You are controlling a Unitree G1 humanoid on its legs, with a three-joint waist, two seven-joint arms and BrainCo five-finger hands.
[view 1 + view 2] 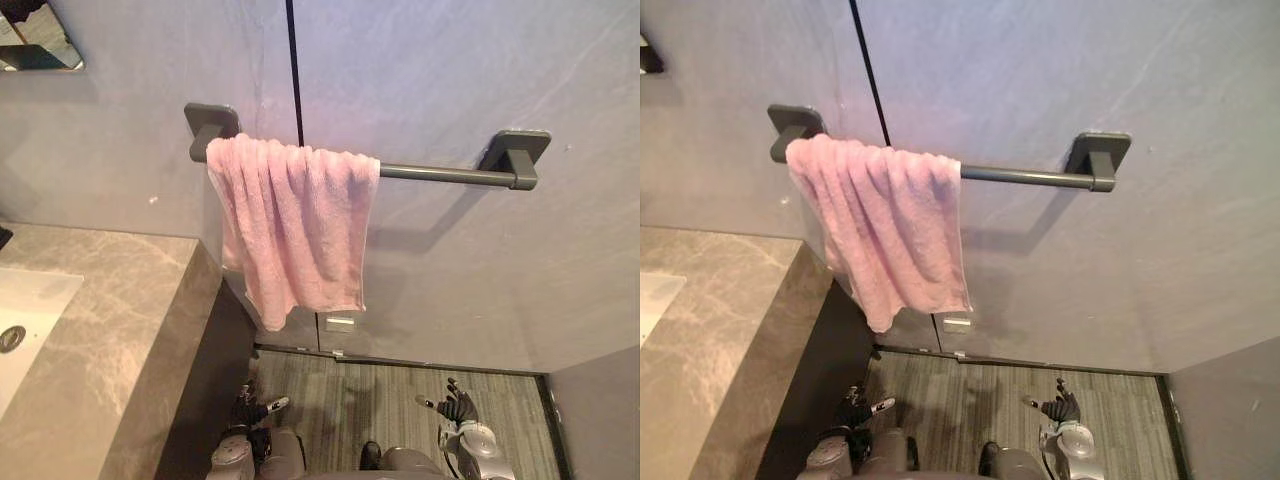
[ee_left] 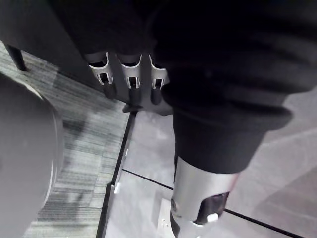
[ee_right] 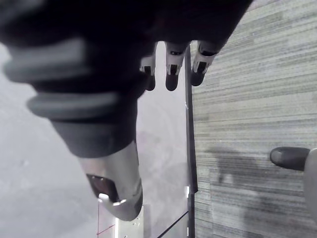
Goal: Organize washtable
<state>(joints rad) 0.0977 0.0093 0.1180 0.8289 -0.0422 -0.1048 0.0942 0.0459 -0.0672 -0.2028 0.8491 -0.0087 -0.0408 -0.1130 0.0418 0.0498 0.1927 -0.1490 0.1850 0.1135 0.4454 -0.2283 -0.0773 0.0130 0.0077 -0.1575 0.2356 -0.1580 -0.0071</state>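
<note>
Right, both arms hang low at the robot's sides. The left hand (image 1: 252,409) is down by the foot of the counter (image 1: 120,320). Its fingers (image 2: 130,79) run out straight and loose, the thumb stands apart, and nothing is in the grasp. The right hand (image 1: 458,405) mirrors it over the striped floor (image 1: 380,400), its fingers (image 3: 171,74) relaxed and spread and just as empty.

Up from there, the pink towel (image 1: 290,225) is draped over the grey towel bar (image 1: 440,174) on the wall (image 1: 480,270). It is bunched in folds at the bar's left end, and its left edge hangs just past the counter's corner. The right stretch of the bar is bare. Off to the left, a white sink (image 1: 30,310) is sunk into the marble top, and a mirror (image 1: 35,40) peeks in above.

My read is that the hanging is done and only tidying is left, if anything. To do that well, I'd bring 1 hand up to the towel's right edge, close under the bar, and pinch it lightly. Then I'd slide it rightward along the rail so the folds open out evenly. Pull sideways, not down, because a downward tug could drag the cloth off. The other hand could steady the left edge near the bracket, so the whole towel doesn't travel
</note>
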